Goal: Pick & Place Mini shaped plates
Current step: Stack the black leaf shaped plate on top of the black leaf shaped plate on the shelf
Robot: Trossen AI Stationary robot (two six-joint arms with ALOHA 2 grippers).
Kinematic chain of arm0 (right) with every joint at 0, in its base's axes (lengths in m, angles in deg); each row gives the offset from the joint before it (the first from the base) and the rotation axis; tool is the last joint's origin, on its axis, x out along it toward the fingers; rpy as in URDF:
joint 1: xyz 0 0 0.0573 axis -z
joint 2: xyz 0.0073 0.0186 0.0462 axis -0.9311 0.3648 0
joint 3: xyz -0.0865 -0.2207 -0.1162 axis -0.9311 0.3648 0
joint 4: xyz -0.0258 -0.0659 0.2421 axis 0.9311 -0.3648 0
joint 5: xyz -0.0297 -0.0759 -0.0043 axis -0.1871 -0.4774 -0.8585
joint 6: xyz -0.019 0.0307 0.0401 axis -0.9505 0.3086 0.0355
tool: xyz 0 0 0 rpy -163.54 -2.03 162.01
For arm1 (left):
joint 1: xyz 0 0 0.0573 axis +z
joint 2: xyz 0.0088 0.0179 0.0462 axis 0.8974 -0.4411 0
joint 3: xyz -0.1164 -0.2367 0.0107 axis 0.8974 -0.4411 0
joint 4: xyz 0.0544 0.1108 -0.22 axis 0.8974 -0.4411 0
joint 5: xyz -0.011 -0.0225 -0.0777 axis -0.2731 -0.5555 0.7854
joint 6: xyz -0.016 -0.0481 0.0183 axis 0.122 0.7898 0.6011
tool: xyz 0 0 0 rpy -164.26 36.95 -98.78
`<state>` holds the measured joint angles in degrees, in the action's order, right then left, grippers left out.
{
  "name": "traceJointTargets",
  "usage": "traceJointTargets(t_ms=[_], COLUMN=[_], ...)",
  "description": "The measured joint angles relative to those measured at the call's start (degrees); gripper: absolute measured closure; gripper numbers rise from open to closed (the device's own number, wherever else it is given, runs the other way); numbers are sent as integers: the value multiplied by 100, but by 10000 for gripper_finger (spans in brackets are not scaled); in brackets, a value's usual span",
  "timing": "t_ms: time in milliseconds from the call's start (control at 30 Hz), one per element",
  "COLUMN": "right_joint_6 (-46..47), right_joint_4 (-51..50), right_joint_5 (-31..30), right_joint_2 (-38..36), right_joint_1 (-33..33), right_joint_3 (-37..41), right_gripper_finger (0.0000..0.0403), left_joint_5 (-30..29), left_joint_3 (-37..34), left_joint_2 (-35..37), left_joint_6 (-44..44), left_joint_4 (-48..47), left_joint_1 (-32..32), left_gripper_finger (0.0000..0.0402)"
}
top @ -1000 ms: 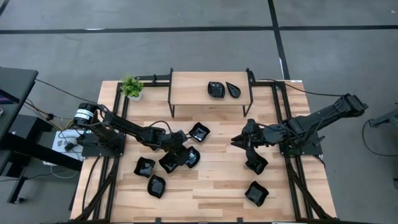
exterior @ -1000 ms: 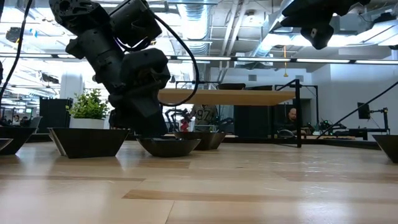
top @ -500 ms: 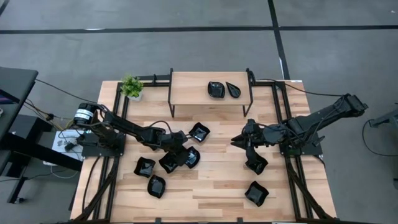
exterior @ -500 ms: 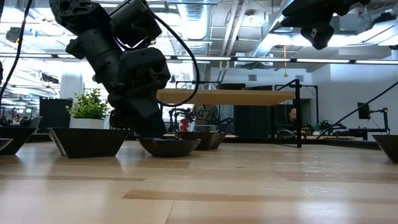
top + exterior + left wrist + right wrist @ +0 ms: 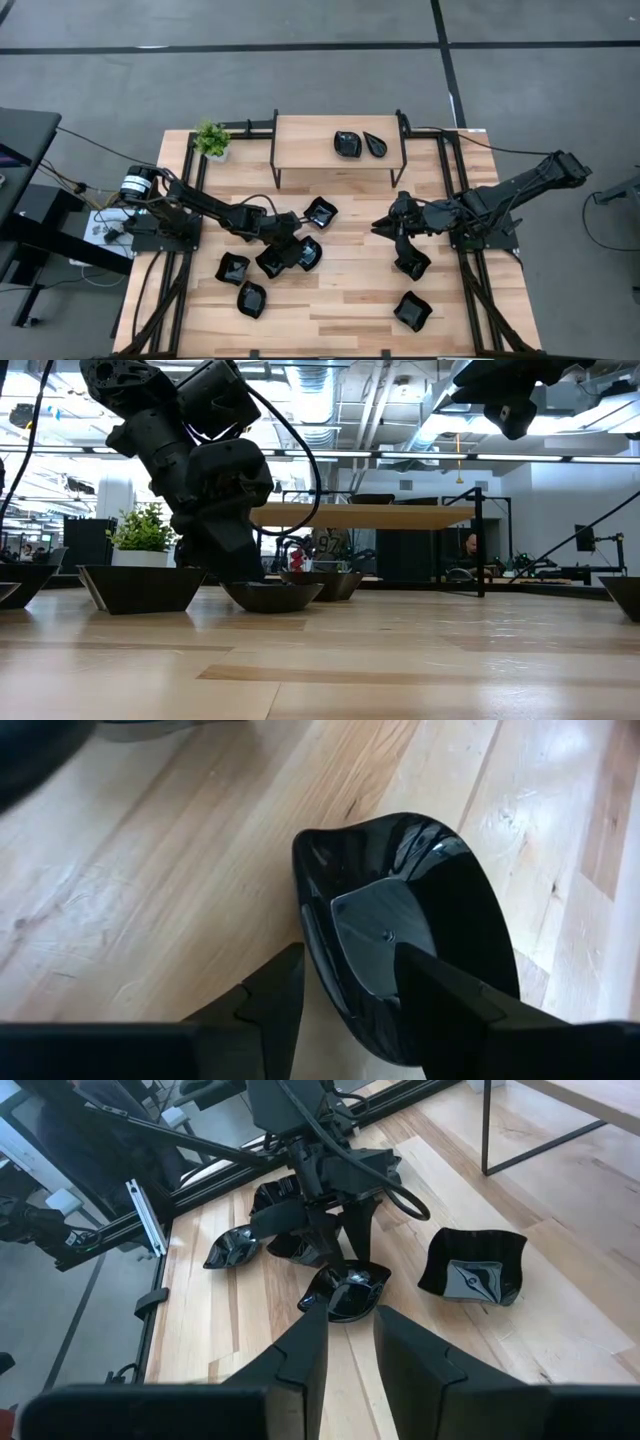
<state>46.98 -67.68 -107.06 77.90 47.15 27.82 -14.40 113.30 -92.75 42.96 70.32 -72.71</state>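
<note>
The mini shaped plates are glossy black dishes. Several lie on the table by their bases around my left gripper (image 5: 297, 247), and two more lie below my right gripper (image 5: 381, 225): one plate (image 5: 411, 265) and another plate (image 5: 412, 311). Two plates (image 5: 347, 143) rest on the small raised shelf. My left gripper is open and low over one roundish plate (image 5: 400, 920), with one finger (image 5: 270, 1005) outside its rim and the other finger (image 5: 440, 1000) over its hollow. My right gripper (image 5: 350, 1320) is open, holds nothing, and hangs well above the table (image 5: 510, 410).
A small green potted plant (image 5: 211, 139) stands at the table's far left corner. The wooden shelf (image 5: 300, 145) on black legs spans the table's far middle. A squarish wavy plate (image 5: 320, 211) lies just beyond my left gripper. Bare wood lies along the near edge (image 5: 330, 325).
</note>
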Motion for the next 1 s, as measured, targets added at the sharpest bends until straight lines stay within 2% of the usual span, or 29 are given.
traceJointTargets(t_ms=[100, 367, 833, 1000], right_joint_6=[0, 0, 0, 0], right_joint_4=[-2, -2, -2, -2], right_joint_5=[0, 0, 0, 0], right_joint_2=[0, 0, 0, 0], right_joint_1=[0, 0, 0, 0], right_joint_3=[0, 0, 0, 0], right_gripper_finger=[322, 322, 322, 322], left_joint_5=[0, 0, 0, 0], left_joint_3=[0, 0, 0, 0], left_joint_2=[0, 0, -2, -2], left_joint_6=[5, 8, 9, 9], left_joint_4=[0, 56, 231, 263], left_joint_1=[0, 0, 0, 0], left_gripper_finger=[256, 318, 390, 393])
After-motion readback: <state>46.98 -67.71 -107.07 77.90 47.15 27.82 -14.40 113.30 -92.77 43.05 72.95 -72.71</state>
